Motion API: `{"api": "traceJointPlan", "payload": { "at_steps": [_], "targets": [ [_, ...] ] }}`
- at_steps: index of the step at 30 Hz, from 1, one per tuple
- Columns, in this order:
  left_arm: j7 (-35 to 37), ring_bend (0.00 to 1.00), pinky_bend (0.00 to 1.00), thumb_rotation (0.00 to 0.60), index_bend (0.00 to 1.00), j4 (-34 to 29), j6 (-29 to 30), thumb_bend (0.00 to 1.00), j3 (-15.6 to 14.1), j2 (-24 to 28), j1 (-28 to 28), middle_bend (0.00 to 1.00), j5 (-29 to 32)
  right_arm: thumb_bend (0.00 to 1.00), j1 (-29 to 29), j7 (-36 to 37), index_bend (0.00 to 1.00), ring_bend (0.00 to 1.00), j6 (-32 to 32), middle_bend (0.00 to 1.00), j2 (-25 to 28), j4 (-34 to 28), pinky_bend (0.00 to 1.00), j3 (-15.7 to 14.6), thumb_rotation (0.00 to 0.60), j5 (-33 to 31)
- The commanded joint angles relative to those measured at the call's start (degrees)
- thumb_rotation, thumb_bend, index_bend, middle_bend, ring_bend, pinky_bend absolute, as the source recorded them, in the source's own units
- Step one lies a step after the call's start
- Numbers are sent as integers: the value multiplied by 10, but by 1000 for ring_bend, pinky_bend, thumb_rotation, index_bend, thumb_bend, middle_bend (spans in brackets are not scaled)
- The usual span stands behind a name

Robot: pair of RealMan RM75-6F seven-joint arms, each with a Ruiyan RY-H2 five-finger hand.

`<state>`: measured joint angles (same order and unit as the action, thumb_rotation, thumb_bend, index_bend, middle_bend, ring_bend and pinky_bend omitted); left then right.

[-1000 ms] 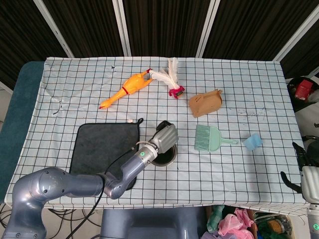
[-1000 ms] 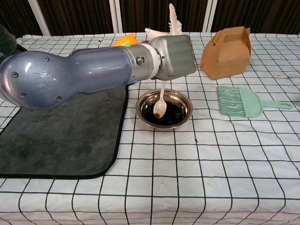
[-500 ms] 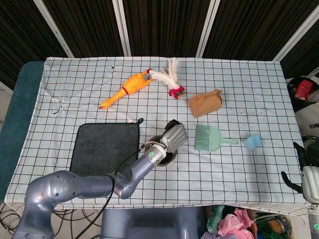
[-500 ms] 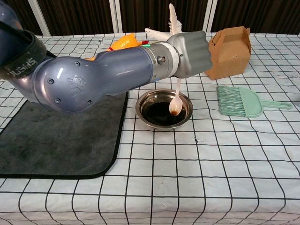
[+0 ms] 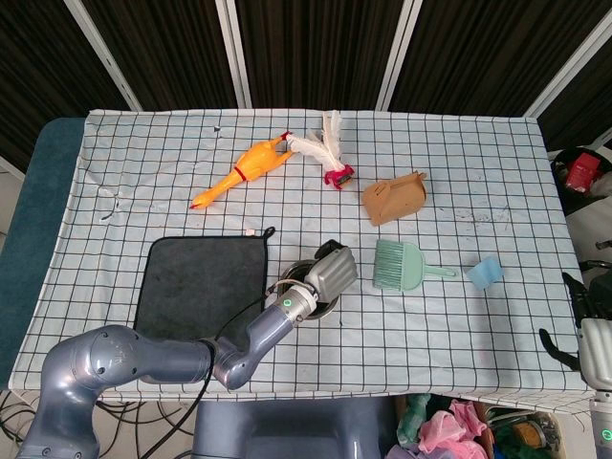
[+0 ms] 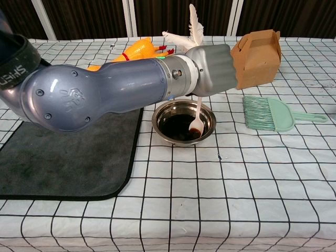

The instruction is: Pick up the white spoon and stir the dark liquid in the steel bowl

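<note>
Partial lettering on a dark band at the left arm's upper section in the chest view begins "SH"; no other writing is legible. The left hand (image 6: pixel 214 70) is closed around the handle of the one white spoon (image 6: pixel 196 119), which hangs downward from the fist with its bowl end dipped at the right side of the dark liquid (image 6: pixel 178 127). The liquid fills the single steel bowl (image 6: pixel 183 122), which stands a little in front of the middle of the worktop (image 5: pixel 478 201), just right of the one dark mat (image 5: pixel 199 284). The right hand (image 5: pixel 591 325) shows only at the right border of the head view, beyond the worktop's right edge; its fingers are spread. One green hand brush (image 6: pixel 273 113) lies right of the bowl, and one brown paper box (image 6: pixel 257 52) stands behind it. One orange rubber chicken (image 5: pixel 244 169) and one white feather toy (image 5: pixel 320 150) lie toward the back edge. One small blue object (image 5: pixel 485 272) rests near the right edge.
</note>
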<state>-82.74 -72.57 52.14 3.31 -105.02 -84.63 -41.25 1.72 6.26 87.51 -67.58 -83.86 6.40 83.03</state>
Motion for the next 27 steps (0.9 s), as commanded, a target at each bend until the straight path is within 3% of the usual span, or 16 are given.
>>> {"api": "traceJointPlan", "payload": {
  "at_steps": [1,8,17,22,27],
  "targets": [
    [1,908,897,600,676,-4,-1,477,0,3,2,935,9,250,-1,0,0,248,1,115,0,0,370,0,600,-1],
    [-14,906,897,600,656,-7,7,476,-8,7,2,932,28,250,-1,-1,0,248,1,115,0,-1,370,1,600,-2],
    [-15,896,897,600,336,1,20,416,1,2,-1,924,37,251,-1,1,0,248,2,115,0,0,370,2,600,-2],
    [-27,890,897,600,257,-3,22,333,-1,5,-1,916,54,251,-1,3,0,248,1,115,0,0,367,1,600,-1],
    [-33,859,893,600,237,-26,38,318,6,19,-2,876,63,249,-1,2,0,248,0,115,0,1,362,1,600,-1]
  ]
}}
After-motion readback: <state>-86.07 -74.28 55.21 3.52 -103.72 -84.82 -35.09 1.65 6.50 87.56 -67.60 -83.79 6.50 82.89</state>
